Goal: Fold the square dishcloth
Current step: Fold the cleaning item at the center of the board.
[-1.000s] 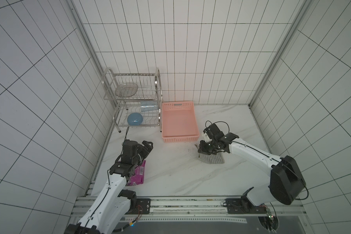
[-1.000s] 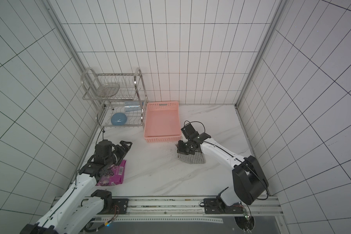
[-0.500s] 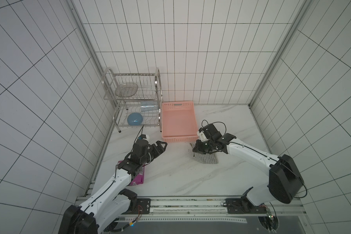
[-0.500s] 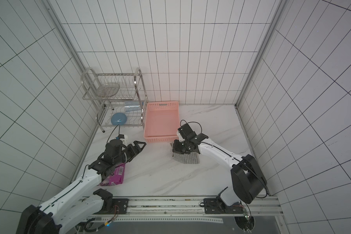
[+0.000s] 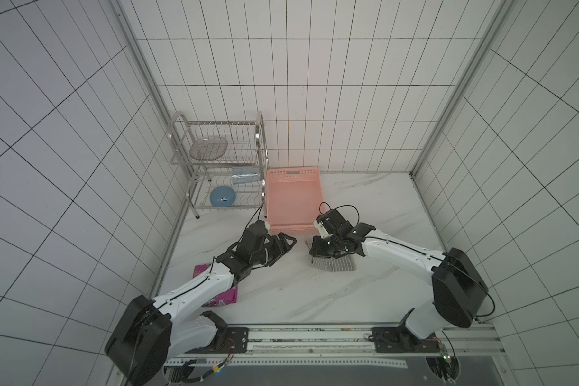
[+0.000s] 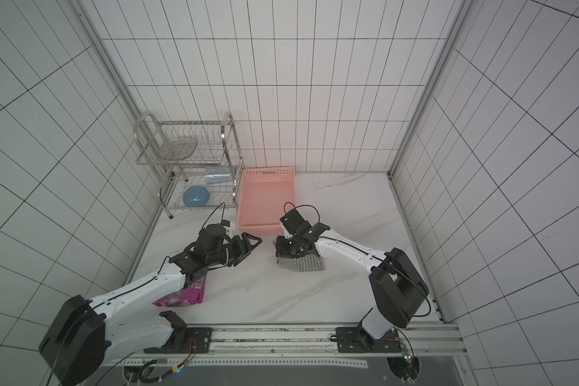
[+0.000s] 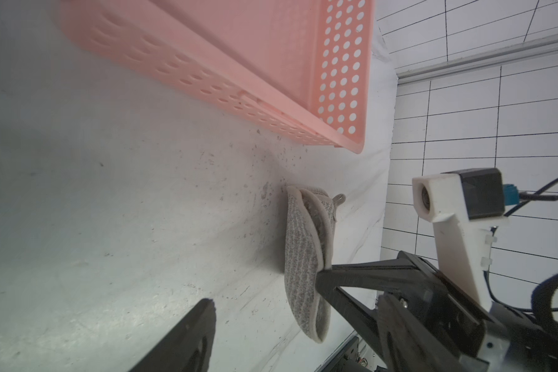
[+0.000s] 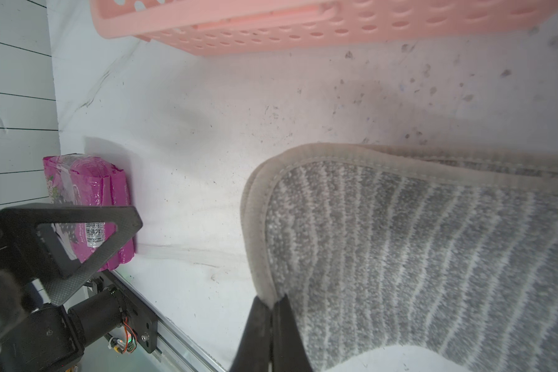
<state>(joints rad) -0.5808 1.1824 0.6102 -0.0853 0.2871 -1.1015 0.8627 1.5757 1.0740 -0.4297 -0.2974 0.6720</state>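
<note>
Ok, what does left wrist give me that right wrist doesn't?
Only left wrist: the cloth side-on, its layers doubled over, with the right gripper seen from outside and that arm's camera above it.
Only right wrist: the packet, partly behind the left gripper, and the rail.
Both: the cloth pinched at its hem, the basket, and the table.

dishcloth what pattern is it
Grey with thin whitish stripes, pale border; the dishcloth shows best in the right wrist view.

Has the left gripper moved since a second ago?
Yes. The left gripper has swung from near the purple packet to the front wall of the pink basket, nearing the dishcloth.
</note>
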